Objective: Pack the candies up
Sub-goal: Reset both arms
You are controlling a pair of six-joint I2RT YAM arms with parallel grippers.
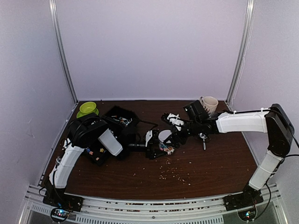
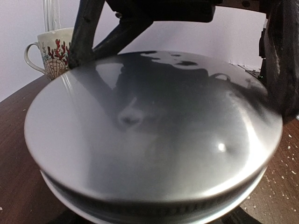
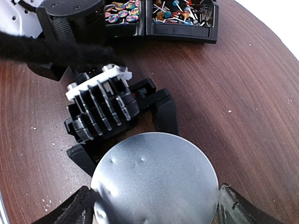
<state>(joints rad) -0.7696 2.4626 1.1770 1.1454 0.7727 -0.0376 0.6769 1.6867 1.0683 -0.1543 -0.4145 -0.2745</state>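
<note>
A silver metal lid (image 1: 163,136) sits on a small jar of candies (image 1: 166,149) at the table's middle. My left gripper (image 1: 155,144) holds the jar from the left; its black fingers (image 3: 166,114) straddle it under the lid. My right gripper (image 1: 169,137) is shut on the lid (image 3: 154,182), with one finger at each side of the rim. The lid (image 2: 149,126) fills the left wrist view and hides the jar. More candies (image 3: 122,10) lie in a black tray (image 1: 122,120) at the left.
A green bowl (image 1: 87,109) stands at the back left. A patterned mug (image 1: 209,103) stands at the back right and also shows in the left wrist view (image 2: 49,53). Pale crumbs (image 1: 173,173) are scattered on the brown table in front of the jar.
</note>
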